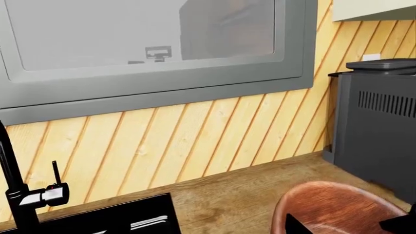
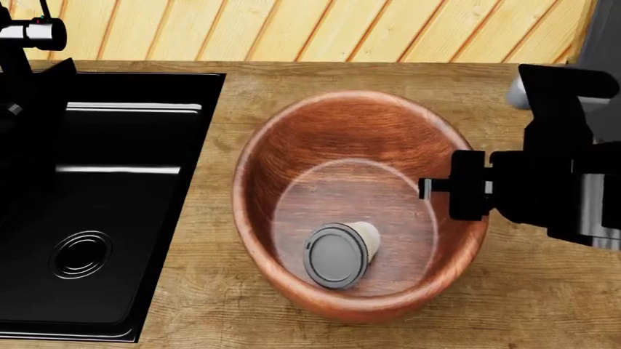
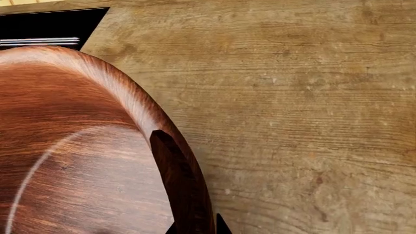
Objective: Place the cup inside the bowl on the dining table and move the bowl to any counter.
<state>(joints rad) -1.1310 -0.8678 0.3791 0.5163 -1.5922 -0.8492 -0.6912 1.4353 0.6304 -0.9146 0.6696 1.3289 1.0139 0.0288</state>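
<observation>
The reddish-brown wooden bowl point(image 2: 321, 138) stands on the light wood counter point(image 2: 388, 73), just right of the black sink point(image 2: 107, 182). The cream cup point(image 2: 342, 251) lies on its side inside the bowl, grey lid toward me. My right gripper point(image 2: 456, 190) is at the bowl's right rim. In the right wrist view its two dark fingertips point(image 3: 221, 225) straddle the thick rim point(image 3: 175, 165), shut on it. The bowl's edge also shows in the left wrist view point(image 1: 325, 200). My left gripper's fingertips show at the bottom edge of that view. The dining table is out of view.
A black faucet point(image 2: 29, 33) stands at the sink's back left; it also shows in the left wrist view point(image 1: 19, 195). A dark appliance point(image 1: 377, 122) stands on the counter at the right. A slatted wood wall with a grey window point(image 1: 149, 44) closes the back.
</observation>
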